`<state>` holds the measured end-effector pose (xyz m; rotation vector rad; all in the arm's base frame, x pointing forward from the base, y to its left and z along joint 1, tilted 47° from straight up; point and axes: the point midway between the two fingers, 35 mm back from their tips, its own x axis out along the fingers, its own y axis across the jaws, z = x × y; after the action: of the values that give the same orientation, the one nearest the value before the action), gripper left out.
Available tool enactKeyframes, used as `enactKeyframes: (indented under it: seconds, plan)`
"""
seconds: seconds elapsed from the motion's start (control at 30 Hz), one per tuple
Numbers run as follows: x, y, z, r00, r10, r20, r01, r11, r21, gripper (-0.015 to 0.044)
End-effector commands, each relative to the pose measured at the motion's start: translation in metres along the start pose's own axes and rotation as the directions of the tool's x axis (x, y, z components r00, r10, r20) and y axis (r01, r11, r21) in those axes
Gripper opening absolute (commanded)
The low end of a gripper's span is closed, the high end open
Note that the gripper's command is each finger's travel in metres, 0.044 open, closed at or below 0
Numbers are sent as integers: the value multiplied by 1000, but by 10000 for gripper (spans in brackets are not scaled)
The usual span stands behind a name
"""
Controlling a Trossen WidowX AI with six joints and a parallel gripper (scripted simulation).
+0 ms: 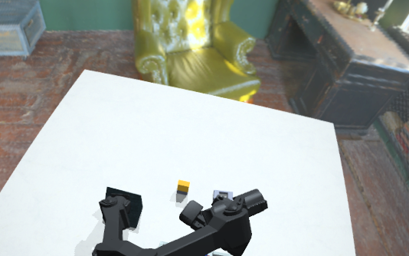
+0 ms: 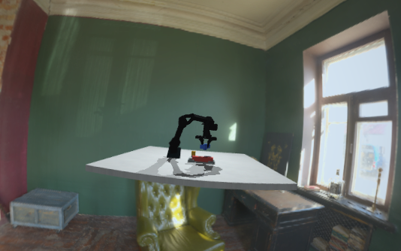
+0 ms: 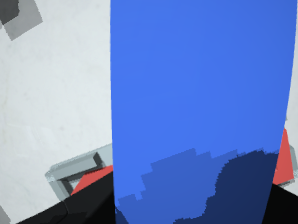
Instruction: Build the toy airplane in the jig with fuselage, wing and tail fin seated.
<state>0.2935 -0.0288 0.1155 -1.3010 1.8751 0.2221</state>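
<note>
Gripping 1 blue wing (image 3: 193, 96), fingers above 1 red fuselage (image 2: 203, 158).

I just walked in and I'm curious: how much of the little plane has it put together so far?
Roughly a third. Done: the red fuselage looks seated in the grey jig, though it is too small to confirm it lies flat. In hand: the hand is shut on the blue wing, held above the fuselage. Left: fitting the wing, then the yellow tail fin lying on the table, then letting go.
</note>
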Motion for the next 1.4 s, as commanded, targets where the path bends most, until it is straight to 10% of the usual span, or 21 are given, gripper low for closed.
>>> enactKeyframes:
  seconds: [0.0,0.63,0.9,1.37]
  plan:
    - [4,2,-14,1000,-4,-4,4,997,-76,0]
    - [21,16,-63,1000,-6,-19,-1,932,-363,0]
    - [21,16,-63,1000,-6,-19,-1,932,-363,195]
    - [21,16,-63,1000,-6,-19,-1,932,-363,195]
